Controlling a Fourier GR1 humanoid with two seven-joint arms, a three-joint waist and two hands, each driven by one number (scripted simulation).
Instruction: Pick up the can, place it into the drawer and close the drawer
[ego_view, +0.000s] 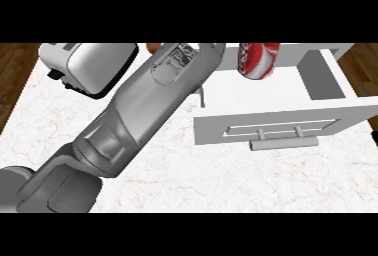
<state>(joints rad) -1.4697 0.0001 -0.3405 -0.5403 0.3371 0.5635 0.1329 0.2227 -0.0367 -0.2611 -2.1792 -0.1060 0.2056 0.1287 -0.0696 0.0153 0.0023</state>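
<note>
The red and white can (258, 60) shows at the view's top edge, over the far end of the open white drawer (323, 75); its upper part is cut off. The drawer's front panel (214, 127) faces me, with a grey handle (284, 143) below it. A big grey forearm (144, 107) rises from the lower left to the top edge, just left of the can. Its hand lies beyond the top edge, so I cannot tell whether it touches the can. Of the other arm, only a black bit of the gripper shows at the right edge.
A silver toaster (88, 64) stands at the back left on the white marble counter (244, 180). A small orange object (153, 46) peeks out between toaster and forearm. Dark wooden floor (15, 75) borders the counter at both sides.
</note>
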